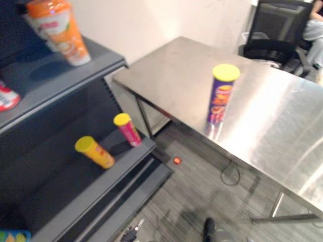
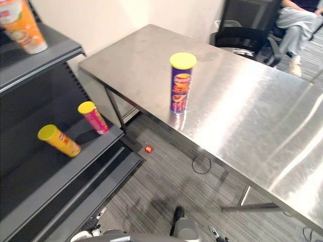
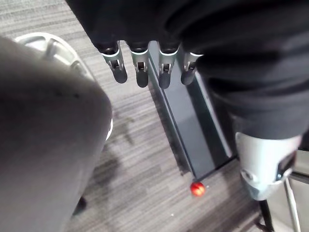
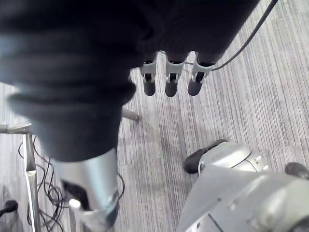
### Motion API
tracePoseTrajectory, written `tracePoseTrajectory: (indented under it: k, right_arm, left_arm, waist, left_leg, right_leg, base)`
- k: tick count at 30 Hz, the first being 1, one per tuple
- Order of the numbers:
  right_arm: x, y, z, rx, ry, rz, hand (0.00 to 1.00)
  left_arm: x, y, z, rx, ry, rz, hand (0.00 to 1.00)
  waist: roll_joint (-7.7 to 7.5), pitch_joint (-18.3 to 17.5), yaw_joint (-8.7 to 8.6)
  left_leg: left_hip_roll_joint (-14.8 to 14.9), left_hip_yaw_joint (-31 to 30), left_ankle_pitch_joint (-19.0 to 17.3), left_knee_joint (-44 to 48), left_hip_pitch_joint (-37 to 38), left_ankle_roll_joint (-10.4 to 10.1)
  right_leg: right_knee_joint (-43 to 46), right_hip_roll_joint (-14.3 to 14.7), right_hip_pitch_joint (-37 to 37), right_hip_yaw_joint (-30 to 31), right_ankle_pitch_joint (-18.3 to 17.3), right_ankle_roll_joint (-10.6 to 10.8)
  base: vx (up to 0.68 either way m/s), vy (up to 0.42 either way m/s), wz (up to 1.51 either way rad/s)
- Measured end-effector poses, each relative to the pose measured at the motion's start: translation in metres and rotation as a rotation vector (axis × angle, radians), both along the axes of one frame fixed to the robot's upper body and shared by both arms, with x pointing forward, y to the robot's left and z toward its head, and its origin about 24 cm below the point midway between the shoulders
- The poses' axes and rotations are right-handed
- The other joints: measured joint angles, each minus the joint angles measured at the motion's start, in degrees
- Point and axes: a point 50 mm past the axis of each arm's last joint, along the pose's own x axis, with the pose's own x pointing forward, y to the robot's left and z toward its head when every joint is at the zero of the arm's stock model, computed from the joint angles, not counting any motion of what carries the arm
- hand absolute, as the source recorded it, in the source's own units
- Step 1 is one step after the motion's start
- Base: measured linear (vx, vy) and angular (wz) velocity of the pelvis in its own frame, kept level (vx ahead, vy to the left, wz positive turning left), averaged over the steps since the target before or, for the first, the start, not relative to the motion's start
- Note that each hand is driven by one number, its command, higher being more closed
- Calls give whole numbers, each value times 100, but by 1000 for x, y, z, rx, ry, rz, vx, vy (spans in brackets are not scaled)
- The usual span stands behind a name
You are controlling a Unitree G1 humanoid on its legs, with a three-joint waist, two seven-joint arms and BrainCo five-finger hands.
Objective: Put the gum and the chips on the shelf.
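Nearest the camera, both hands hang low over the striped grey floor (image 3: 145,159) with nothing in them: left hand (image 3: 140,70) has its fingers straight and relaxed, pointing down beside the dark base of the shelf unit; right hand (image 4: 171,79) is the same, fingers loose and apart from everything. A small red round thing (image 1: 176,160) lies on the floor just off the shelf's bottom corner, centre of the left eye view. At lower left of that view the dark grey shelf (image 1: 126,161) carries a yellow tube (image 1: 94,152) standing upright and a pink tube with a yellow lid (image 1: 127,129) standing beside it. The upper board, top left, holds an orange cup-like pack (image 1: 60,30) and a red-and-white item (image 1: 7,97) cut by the frame edge. Which item is the gum I can't tell. The chips can (image 1: 222,94), purple with a yellow lid, stands upright on the steel table (image 1: 282,131) right of centre, near the table's front edge and well apart from the shelf. Furthest back, upper right, is a black office chair (image 1: 277,30) with a seated person (image 2: 298,22). Step, as I judge it: before the pickup of the chips, not yet shelved. Next move calls for raising a hand to table height, wrapping the fingers round the can's body, keeping it upright, then carrying it left to a free shelf spot.
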Motion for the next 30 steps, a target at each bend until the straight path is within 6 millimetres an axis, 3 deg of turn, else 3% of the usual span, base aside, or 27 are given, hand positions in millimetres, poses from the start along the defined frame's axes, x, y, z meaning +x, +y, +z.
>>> tracePoseTrajectory:
  k: [1, 2, 3, 6, 7, 8, 11, 16, 25, 30]
  right_arm:
    - [0, -3, 1, -9, 0, -4, 0]
    - [0, -11, 3, -28, -1, -12, 0]
    - [0, -17, 5, -45, -1, -21, 0]
    - [3, -17, 5, -44, -7, -19, 0]
    - [3, -17, 5, -45, -9, -21, 0]
    - [3, -12, 3, -31, -8, -22, 0]
    - [-3, -6, 1, -15, 3, -31, 0]
    - [1, -3, 1, -2, -16, -49, 0]
    - [1, -5, 0, 25, -33, -176, 0]
    - [-4, -15, 2, 12, -65, -369, 0]
  left_arm:
    - [1, -2, 0, -8, -10, 15, 0]
    - [2, -7, -1, -23, -14, 18, 0]
    - [1, -11, -1, -30, -9, 4, 0]
    - [2, -13, -1, -28, -11, -19, 0]
    - [2, -14, -1, -29, -12, -16, 0]
    - [2, -12, -1, -17, -12, -25, 0]
    - [1, -6, 0, 14, -5, -52, 0]
    - [-2, -5, -1, 30, 19, -104, 0]
    - [-5, -2, -2, 35, 32, -100, 0]
    - [-9, 1, -2, 42, 42, -83, 0]
  waist:
    - [-78, 38, 7]
    - [-12, 36, 14]
    - [74, 3, 17]
    - [118, -9, 21]
    - [144, -26, 47]
    - [137, -109, 37]
    - [-31, -166, 7]
    - [48, -279, 16]
    - [-22, -353, 51]
    - [-47, -404, 122]
  left_leg:
    - [-153, -737, 0, 169, -262, 33]
    - [-517, -1522, -114, -145, -320, -111]
    - [-830, -2078, -176, -726, -301, -119]
    - [-1075, -2695, -161, -1737, -314, -117]
    - [-1123, -2881, -13, -1896, -310, -210]
    - [-1233, -2792, -106, -1949, -281, -164]
    - [-1549, -2621, -175, -2116, -115, -55]
    - [-1792, -2485, -216, -2220, 110, 68]
    - [-1794, -2521, -225, -2228, 299, 69]
    - [-1719, -2499, -384, -2346, 394, 73]
  right_leg:
    - [-14, -67, 1, 164, 7, -8]
    - [-60, -131, -3, 394, 22, 13]
    - [-164, -141, 7, 600, 101, 60]
    - [-313, -94, 5, 815, 194, 203]
    - [-392, -45, -2, 921, 258, 275]
    - [-620, -83, 133, 1038, 343, 382]
    - [-926, -332, 279, 1234, 620, 433]
    - [-1030, -450, 296, 1448, 663, 495]
    - [-1031, -391, 308, 1519, 665, 493]
    - [-1053, -291, 296, 1549, 666, 494]
  base:
    - [-20, -52, -75]
    - [15, 103, -93]
    - [22, 115, -85]
    - [-6, 175, -56]
    - [11, 174, -45]
    - [91, 245, -39]
    - [124, 220, -19]
    - [148, 121, -23]
    - [61, -17, -20]
    - [-87, -54, -10]
